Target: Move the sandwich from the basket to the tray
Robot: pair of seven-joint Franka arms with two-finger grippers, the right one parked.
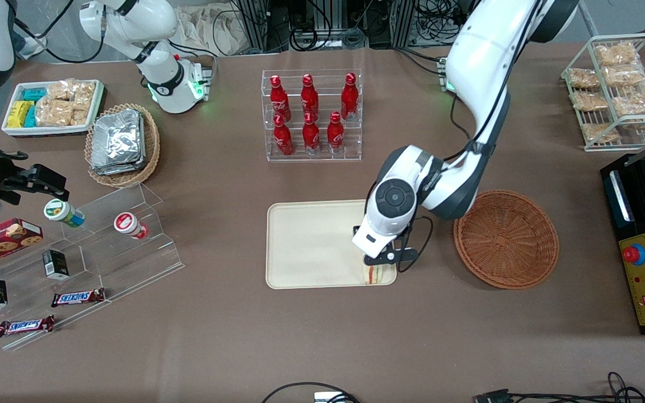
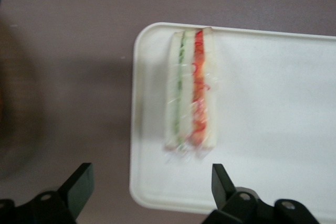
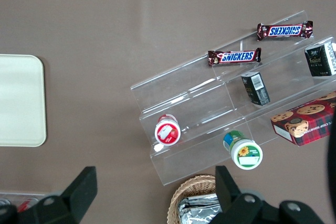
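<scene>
We see the tool [image 1: 381, 267] spread wide just above the sandwich [image 2: 190, 90], which lies in the tray [image 1: 305, 246] corner nearest the basket [image 1: 506, 239]; most of the tray stays bare.

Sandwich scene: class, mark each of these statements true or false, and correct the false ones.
1. The sandwich lies on the tray. True.
2. The hand is shut on the sandwich. False: its fingers stand open, apart from the sandwich, just above it.
3. The sandwich sits in the middle of the tray. False: it is at a corner, the one nearest the front camera on the basket's side.
4. The basket holds nothing that can be seen. True.
5. The basket stands on the tray. False: it stands on the table beside the tray.
</scene>
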